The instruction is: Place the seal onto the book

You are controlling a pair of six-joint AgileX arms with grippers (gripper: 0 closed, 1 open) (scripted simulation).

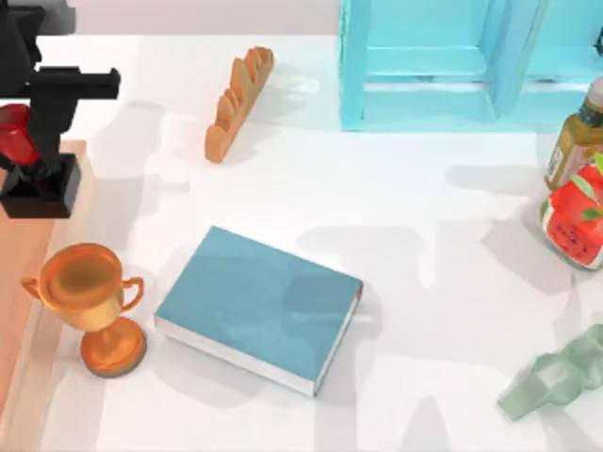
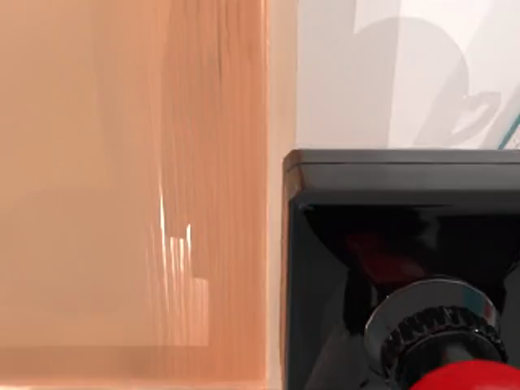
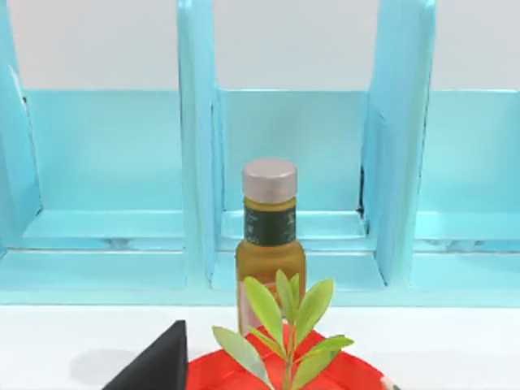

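Black-fingered, the left hand (image 1: 24, 132) grips the seal (image 1: 33, 165) by its red knob at the surface's far-left edge, over a wooden board (image 1: 28, 282), base hanging downward for stamping. Nearer the middle, past a trophy (image 1: 94, 301), lies the teal book (image 1: 259, 306), bare-topped.

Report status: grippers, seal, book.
Left gripper at the seal, far left on the wooden board. Book bare, mid-table. Trophy stands between them. Right arm parked right.
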